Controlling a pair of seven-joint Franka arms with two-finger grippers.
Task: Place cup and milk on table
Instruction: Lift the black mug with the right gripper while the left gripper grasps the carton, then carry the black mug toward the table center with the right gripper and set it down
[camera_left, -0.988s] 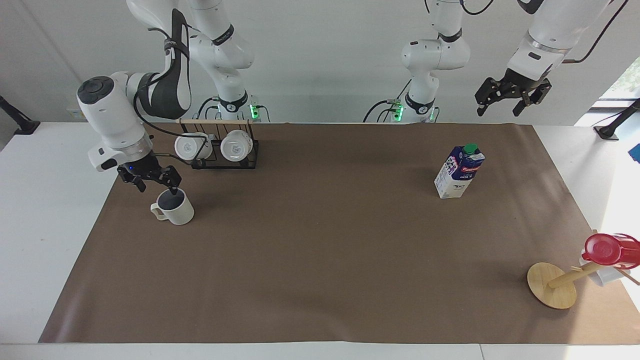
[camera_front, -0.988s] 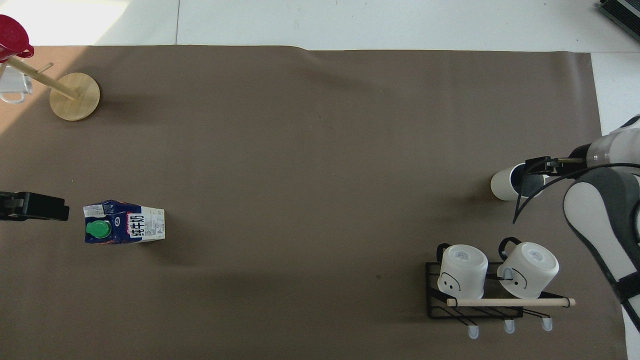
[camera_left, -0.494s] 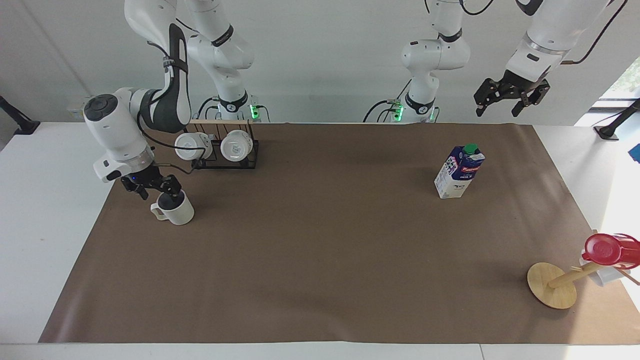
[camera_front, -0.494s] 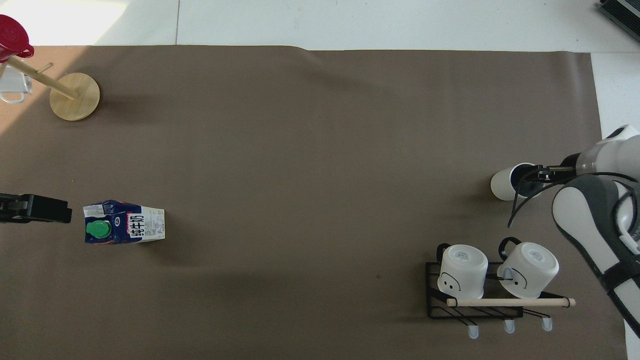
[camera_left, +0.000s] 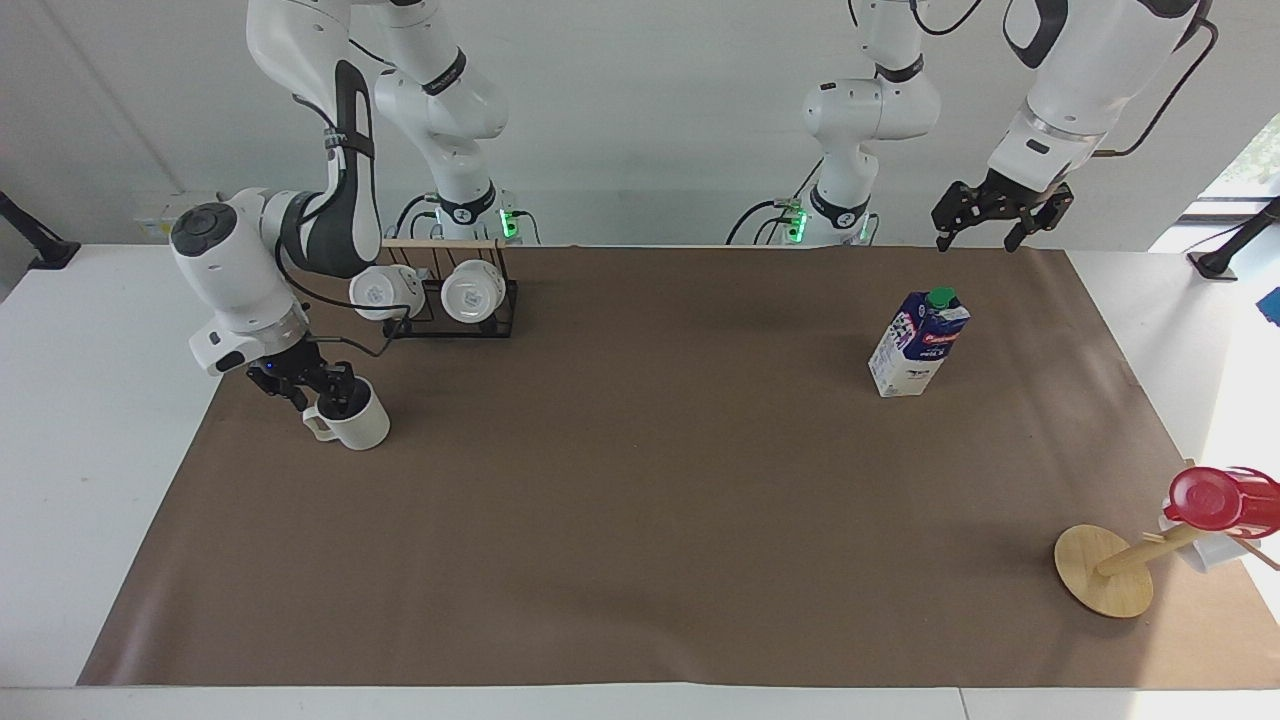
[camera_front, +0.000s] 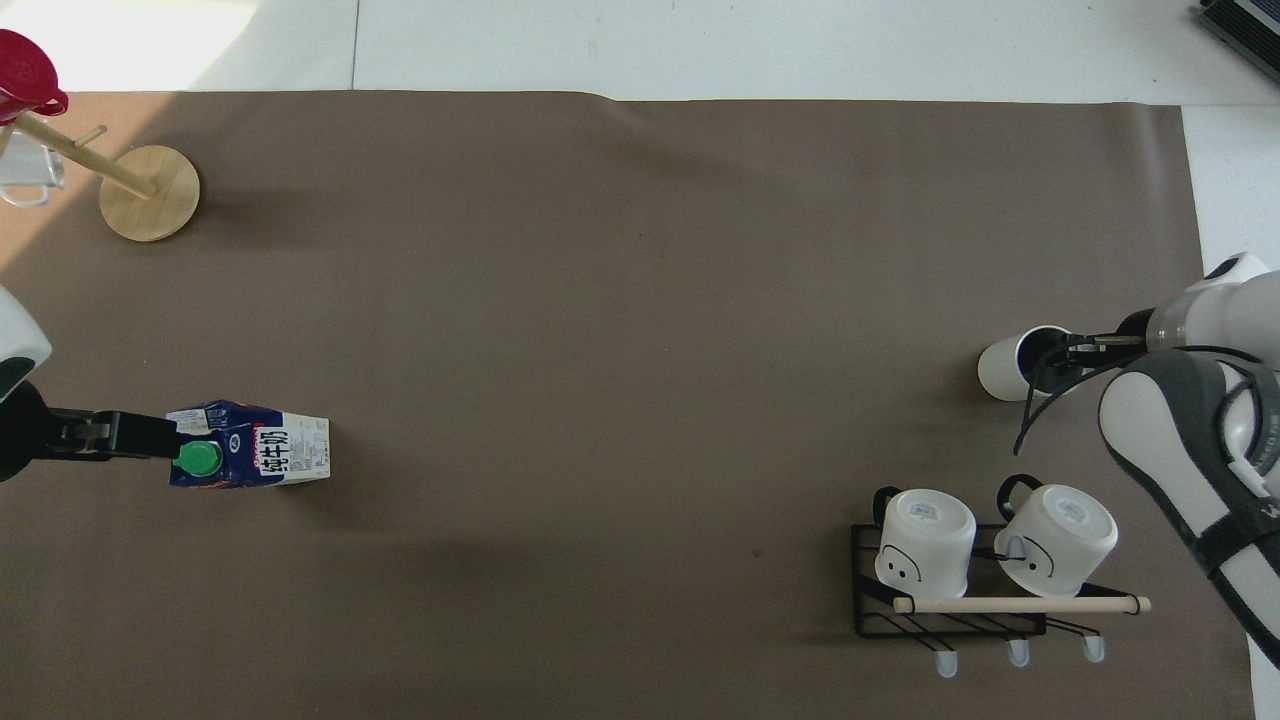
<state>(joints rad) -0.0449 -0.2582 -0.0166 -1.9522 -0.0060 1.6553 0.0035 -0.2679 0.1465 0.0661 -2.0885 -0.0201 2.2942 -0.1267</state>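
Two grasps: right gripper (camera_left: 327, 393), fingers part-closed astride the rim of the stiff, breakable cup (camera_left: 355, 425) at its 3 o'clock; left gripper (camera_left: 992, 215), open and empty, above the light, crushable milk (camera_left: 918, 343).

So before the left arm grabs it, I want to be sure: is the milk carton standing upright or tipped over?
Upright. The milk carton stands on its base on the brown paper sheet, green cap at the top.

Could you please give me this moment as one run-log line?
right gripper: at cup rim, one finger inside | left gripper: open, raised above milk | cup, milk: upright on table
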